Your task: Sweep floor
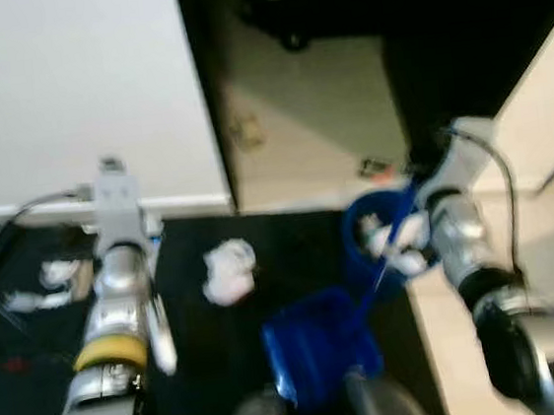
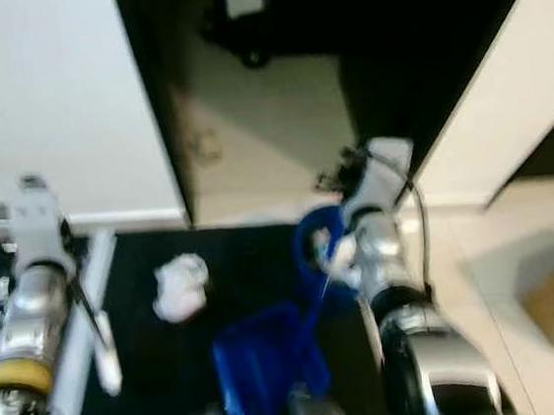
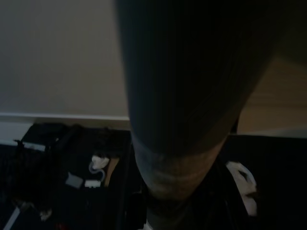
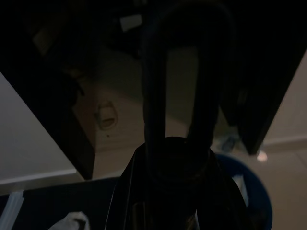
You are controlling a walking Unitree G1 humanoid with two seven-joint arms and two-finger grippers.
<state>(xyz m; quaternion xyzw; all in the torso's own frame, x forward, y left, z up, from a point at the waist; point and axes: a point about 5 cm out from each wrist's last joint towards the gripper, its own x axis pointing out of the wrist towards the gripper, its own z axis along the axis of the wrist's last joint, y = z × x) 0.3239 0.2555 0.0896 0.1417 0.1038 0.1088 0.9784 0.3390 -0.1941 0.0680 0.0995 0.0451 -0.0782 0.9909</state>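
Observation:
A blue dustpan point(image 1: 316, 347) rests on the dark floor just in front of my feet. Its thin blue handle point(image 1: 386, 255) rises to my right gripper point(image 1: 423, 202), which is shut on it; the dark loop of that handle point(image 4: 180, 96) looms close in the right wrist view. My left gripper point(image 1: 131, 233) holds a pale broom handle point(image 2: 79, 322) that runs alongside my left arm and appears as a thick dark shaft point(image 3: 182, 120) in the left wrist view. A crumpled white paper wad point(image 1: 229, 270) lies on the dark floor between my arms.
A round blue bin point(image 1: 366, 248) with white scraps inside stands by my right arm. More white scraps point(image 1: 58, 274) and cables lie at the left. A white wall point(image 1: 67, 91) is ahead on the left, with a pale-floored passage point(image 1: 307, 115) beside it and a white wall point(image 2: 504, 104) at the right.

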